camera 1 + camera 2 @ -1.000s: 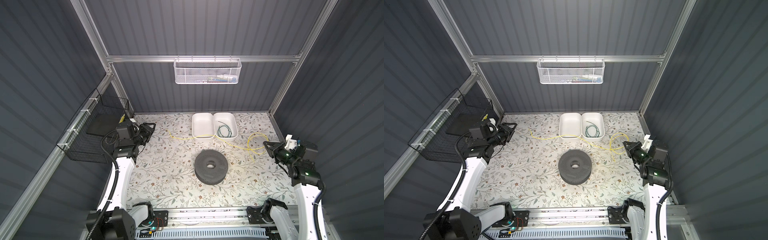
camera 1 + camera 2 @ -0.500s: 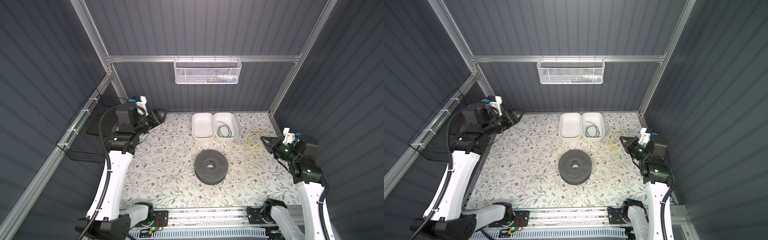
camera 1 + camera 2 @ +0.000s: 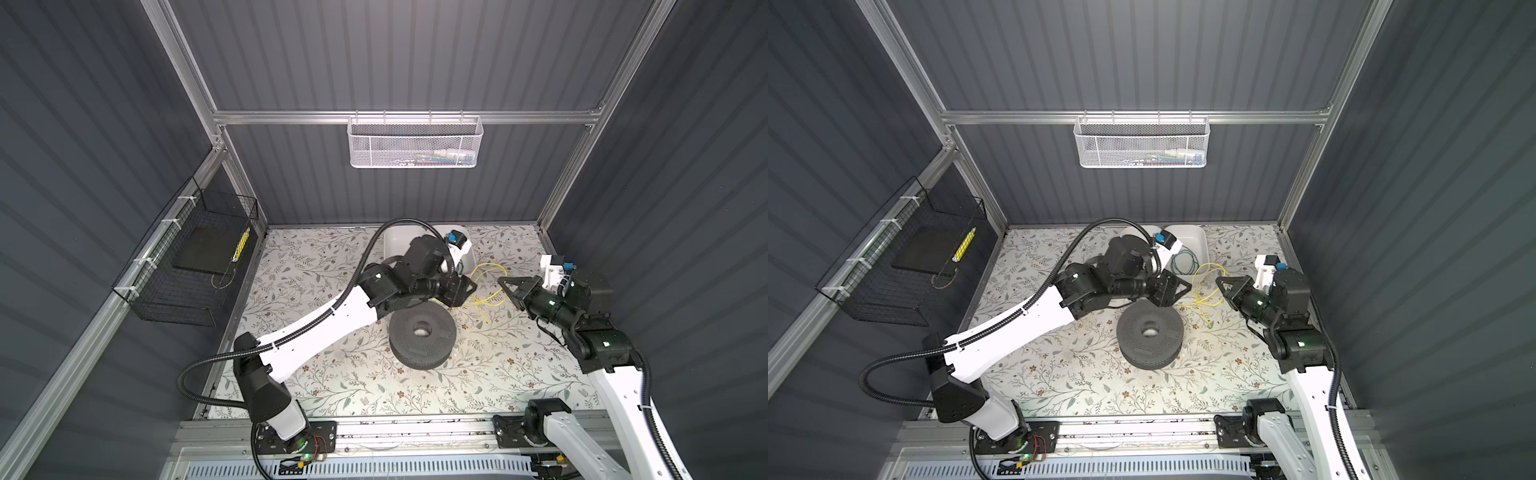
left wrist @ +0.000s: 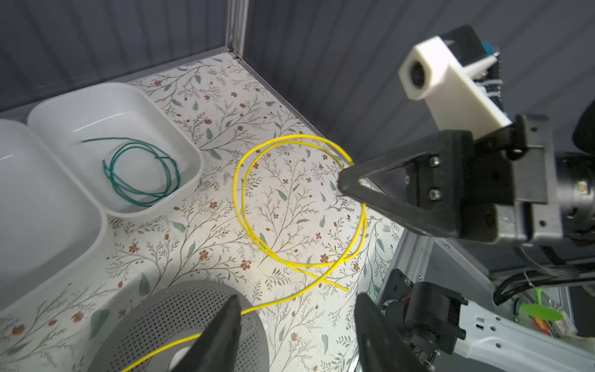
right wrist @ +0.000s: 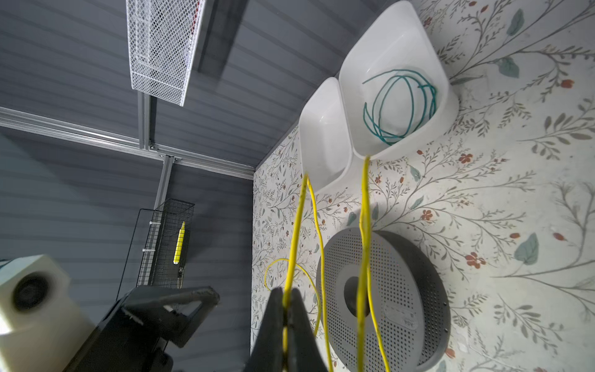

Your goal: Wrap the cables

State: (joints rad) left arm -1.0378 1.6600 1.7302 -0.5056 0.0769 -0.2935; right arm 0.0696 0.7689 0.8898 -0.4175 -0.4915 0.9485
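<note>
- Two cables to track, L to R. Room first: black wire basket [image 3: 187, 270] hangs on the L wall, well apart from the work.
- Left gripper [image 3: 1177, 286] reaches across the middle and hangs over the far edge of the dark perforated disc [image 3: 401, 332]. Jaws stand roughly half apart and have hold of nothing.
- Key relation, from the left wrist view: the free run of the yellow cable [image 4: 236, 193] lies across the disc top, passes behind one finger, comes out into the gap and heads off toward the R arm. Its long axis runs more or less from finger to finger, i.e. along the closing direction. I reckon the wrist needs a turn before a pinch would bite. Can't tell how high the tips sit above the strand.
- Green cable [image 4: 111, 177] sits coiled in the R-hand white tray [image 4: 112, 106] at the back wall. The twin tray [image 4: 48, 209] touching it holds nothing I can see. Neither gripper is near the green one.
- Yellow loops, approx two turns, stand between tray, disc and R arm, over the floral mat [image 3: 332, 374].
- Right gripper [image 5: 286, 309] is clamped tight on those loops, strands pinched between its tips.
- Judgement: L arm is nearer the loose run and R arm anchors the coil. Space is tight on the R, with the side wall close behind that arm.
</note>
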